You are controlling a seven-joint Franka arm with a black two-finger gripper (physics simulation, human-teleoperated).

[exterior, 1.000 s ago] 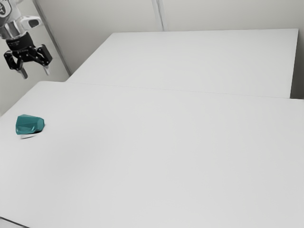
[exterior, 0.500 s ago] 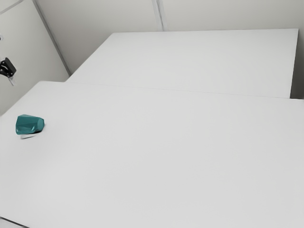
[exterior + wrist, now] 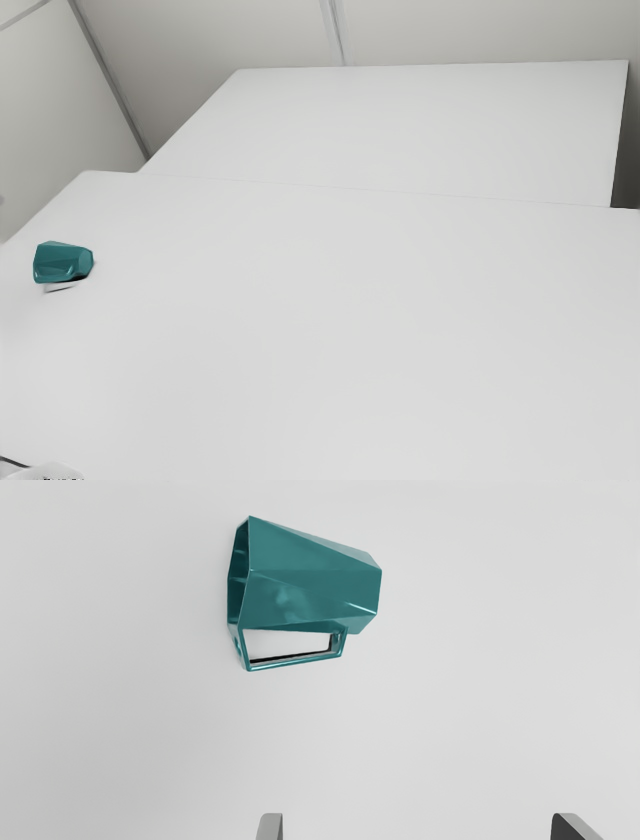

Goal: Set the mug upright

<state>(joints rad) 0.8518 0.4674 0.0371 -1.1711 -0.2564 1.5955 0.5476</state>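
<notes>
"How many of each thing do you count?"

"One mug (image 3: pixel 305 592), teal and faceted, with one handle (image 3: pixel 295 664). Two fingers (image 3: pixel 270 827) on the tool (image 3: pixel 417 826). Two pale surfaces: the near worktop (image 3: pixel 350 320) and a farther one (image 3: pixel 420 130), between one and two o'clock in the exterior view."

"And the tool? How far open?"

"Wide. The fingertips stand well apart, with bare worktop between them, and it has hold of nothing. Both tips are clear of the mug, which lies out beyond them."

"Where is the mug, exactly?"

"At nine o'clock in the exterior view, on the near worktop. It's on its side, not upright. In the wrist view I can see into the open mouth at the wide end; the body narrows toward the base. The handle is on the side nearer the fingers, and white shows through its loop, with a dark strip along the inner edge."

"What about the surface and the room?"

"The near worktop is smooth and white, and a thin line divides it from the farther one. Behind them is a pale wall (image 3: pixel 480 30), with one grey strip (image 3: pixel 335 30) at twelve o'clock and another (image 3: pixel 105 80) near ten."

"Anything toward eight o'clock?"

"A dark line (image 3: pixel 10 461) across the corner, and just beside it a rounded pale shape (image 3: pixel 45 473) with small dark marks. It's cut off by the edge, so I can't tell what it is."
</notes>
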